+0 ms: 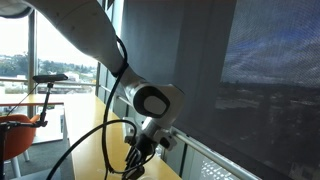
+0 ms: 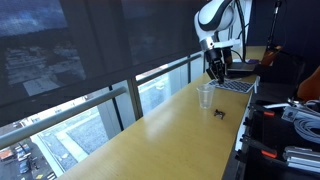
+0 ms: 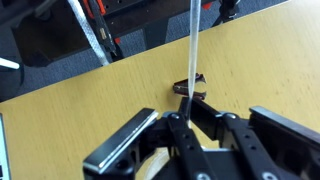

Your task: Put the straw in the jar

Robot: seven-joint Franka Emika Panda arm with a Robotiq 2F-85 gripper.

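Note:
In the wrist view my gripper [image 3: 186, 120] is shut on a thin white straw [image 3: 191, 50], which runs straight out from between the fingers over the wooden table. In an exterior view the gripper [image 2: 215, 70] hangs just above and slightly behind a clear plastic jar [image 2: 205, 96] that stands upright on the table. The straw is too thin to make out there. In the wrist view a pale curved edge [image 3: 152, 168] at the bottom may be the jar's rim. The gripper also shows low in an exterior view [image 1: 136, 160].
A small dark staple remover [image 3: 189, 86] lies on the table beside the jar. An open laptop [image 2: 236, 84] sits behind the jar. The long wooden table [image 2: 150, 140] runs along a window with dark blinds. Equipment and cables [image 2: 295, 120] stand past the table's edge.

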